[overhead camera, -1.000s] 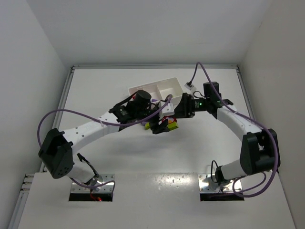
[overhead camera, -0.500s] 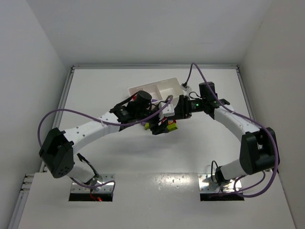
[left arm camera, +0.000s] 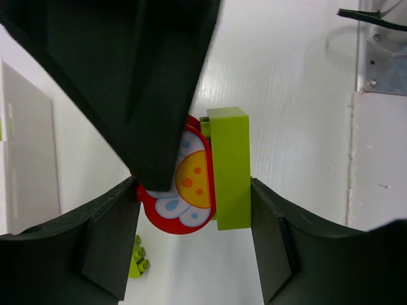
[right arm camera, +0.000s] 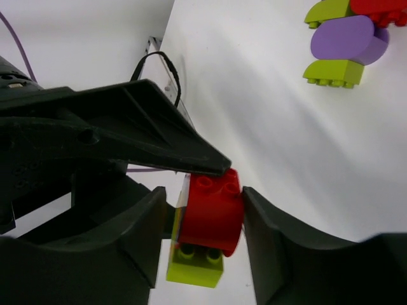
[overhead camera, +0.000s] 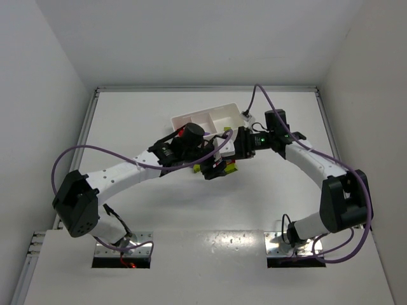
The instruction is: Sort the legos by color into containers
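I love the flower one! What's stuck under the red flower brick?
A lime green brick is stuck right against the red flower brick, both pinched in the left gripper. A black finger covers the flower's top, so that part is hidden.

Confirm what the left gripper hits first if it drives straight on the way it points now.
Probably a black finger of the right gripper, lying across the red flower-printed round lego and lime green plastic brick that the left gripper clamps. Beyond that, only white table; depth is unclear.
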{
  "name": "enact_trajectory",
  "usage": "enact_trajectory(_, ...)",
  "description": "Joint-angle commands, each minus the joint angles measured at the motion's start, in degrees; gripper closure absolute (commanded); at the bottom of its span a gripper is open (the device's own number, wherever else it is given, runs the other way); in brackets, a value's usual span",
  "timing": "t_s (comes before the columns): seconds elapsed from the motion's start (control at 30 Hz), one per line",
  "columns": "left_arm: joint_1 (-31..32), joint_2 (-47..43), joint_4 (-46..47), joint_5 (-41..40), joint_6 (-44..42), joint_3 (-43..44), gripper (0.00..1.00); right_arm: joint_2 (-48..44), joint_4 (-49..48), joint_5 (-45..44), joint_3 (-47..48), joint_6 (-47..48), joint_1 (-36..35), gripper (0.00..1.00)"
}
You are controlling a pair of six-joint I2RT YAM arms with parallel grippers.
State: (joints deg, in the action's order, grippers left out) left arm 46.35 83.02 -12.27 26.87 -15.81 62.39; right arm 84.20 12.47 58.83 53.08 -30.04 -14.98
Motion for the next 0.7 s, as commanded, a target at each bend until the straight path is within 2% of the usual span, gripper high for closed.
enact_trajectory(0.0, -0.1, -1.3, 7.0, -5.2, 0.2, -0.1, 0.57, -1.7, 1.2, 5.9, 1.1, -0.6, -2.1, 0.47)
enact_trajectory(0.1, -0.1, -1.3, 7.0, -5.8, 0.2, -0.7, 0.57, -1.7, 1.2, 5.3, 1.1, -0.6, -2.1, 0.39)
enact_trajectory(0.2, -0.1, -1.8, 7.6, -6.3, 0.7, -1.2, 0.57, -2.2, 1.7, 5.3, 0.5, -0.6, -2.1, 0.39)
enact_trajectory(0.27, -0.1, -2.3, 7.6, -6.3, 0.7, -1.2, 0.57, -2.2, 1.2, 5.3, 0.0, -0.6, -2.1, 0.47)
enact_trajectory(0.3, -0.1, -2.3, 7.6, -6.3, 0.7, -1.2, 0.58, -2.2, 1.2, 5.3, 0.0, -0.6, -2.1, 0.56)
enact_trajectory(0.4, -0.1, -2.3, 7.6, -6.8, 0.7, -1.2, 0.58, -2.7, 0.6, 5.3, -0.5, -0.6, -2.1, 0.7)
enact_trajectory(0.57, -0.1, -3.4, 7.6, -5.6, 0.7, -2.9, 0.58, -2.7, -0.5, 5.3, -0.5, -0.6, -1.5, 0.89)
enact_trajectory(0.6, -0.1, -3.4, 7.6, -5.6, 1.2, -2.9, 0.39, -2.7, -1.3, 5.3, -0.5, -1.2, -1.5, 0.93)
enact_trajectory(0.67, -0.1, -3.9, 7.6, -4.8, 3.0, -3.4, 0.19, -2.7, -2.7, 5.3, -0.5, -2.5, -0.9, 0.94)
